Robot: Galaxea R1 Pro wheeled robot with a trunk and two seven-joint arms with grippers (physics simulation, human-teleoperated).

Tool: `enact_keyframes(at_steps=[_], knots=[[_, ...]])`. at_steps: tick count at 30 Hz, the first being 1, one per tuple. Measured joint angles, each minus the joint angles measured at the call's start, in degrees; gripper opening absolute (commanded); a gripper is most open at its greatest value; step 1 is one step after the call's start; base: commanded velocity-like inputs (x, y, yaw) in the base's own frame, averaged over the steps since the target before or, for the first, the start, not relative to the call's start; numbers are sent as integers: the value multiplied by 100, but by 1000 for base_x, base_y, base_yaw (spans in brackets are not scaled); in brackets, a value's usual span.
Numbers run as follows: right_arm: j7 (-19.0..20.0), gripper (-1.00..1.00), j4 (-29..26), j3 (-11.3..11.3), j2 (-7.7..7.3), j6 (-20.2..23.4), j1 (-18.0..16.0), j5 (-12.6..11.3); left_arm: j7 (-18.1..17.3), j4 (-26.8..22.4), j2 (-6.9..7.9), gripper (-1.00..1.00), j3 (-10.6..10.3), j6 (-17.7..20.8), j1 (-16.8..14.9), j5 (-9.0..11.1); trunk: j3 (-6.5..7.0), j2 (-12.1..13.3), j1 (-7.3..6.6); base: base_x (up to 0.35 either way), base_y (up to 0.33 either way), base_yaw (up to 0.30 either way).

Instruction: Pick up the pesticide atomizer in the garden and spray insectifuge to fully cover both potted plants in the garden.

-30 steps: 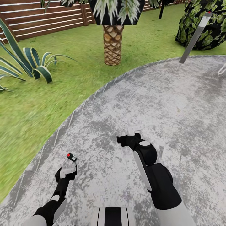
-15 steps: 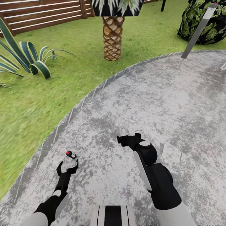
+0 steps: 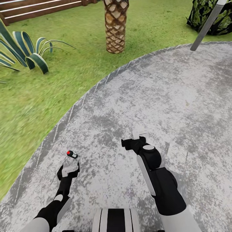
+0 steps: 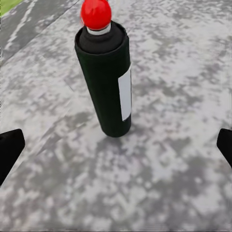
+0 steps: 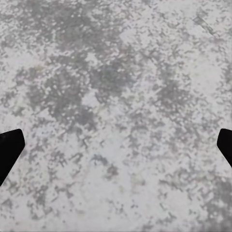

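Note:
The pesticide atomizer (image 3: 72, 155), a slim black bottle with a red tip, stands upright on the grey gravel patio (image 3: 167, 96). My left gripper (image 3: 70, 164) is just short of it and open. In the left wrist view the atomizer (image 4: 108, 82) rises in the middle, and the black fingertips (image 4: 9, 152) sit far apart at both edges without touching it. My right gripper (image 3: 138, 133) hangs open over bare patio with nothing between its fingers (image 5: 9, 152). The two potted plants are out of view.
The lawn (image 3: 38, 96) curves around the patio's left edge. A striped agave (image 3: 29, 58) grows at the far left, with a palm trunk (image 3: 115, 29) behind the patio. A grey bollard lamp (image 3: 207, 25), a dark bush (image 3: 209, 14) and a brown fence (image 3: 38, 8) stand at the back.
The whole picture has slid upward, so the camera has moved. My left gripper has come closer to the atomizer. The right arm holds the same pose.

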Motion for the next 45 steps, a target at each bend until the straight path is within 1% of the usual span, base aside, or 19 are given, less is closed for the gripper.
enact_keyframes(at_steps=[4, 11, 18, 22, 28, 45], knots=[[-1, 100, 0, 0, 0, 0, 0, 1, -47, 0, 30, 100, 49, 0, 0, 17, -89, -5, 10, 0, 0, 0], [-2, 100, 0, 0, 0, 0, 0, 2, -65, -1, 39, 100, 67, 0, 0, 13, -244, -15, 28, 0, 0, 0], [-5, 100, 0, 0, 0, 0, 0, 0, -12, 1, 7, 100, 26, 0, 0, 0, -245, -15, 28, 0, 0, 0], [-8, 100, 0, 0, 0, 0, 0, 2, -2, 14, 28, 100, 11, 0, 0, -2, -245, -15, 27, 59, 0, 0], [-10, 100, 0, 0, 0, 0, 0, 1, 1, 53, 38, 100, 12, 0, 0, -9, -244, -15, 26, 200, 0, 0], [-10, 100, 1, 0, 0, 0, 5, 0, 3, 77, 48, 100, 6, 0, 0, -7, -244, -15, 27, 73, 0, 0]])
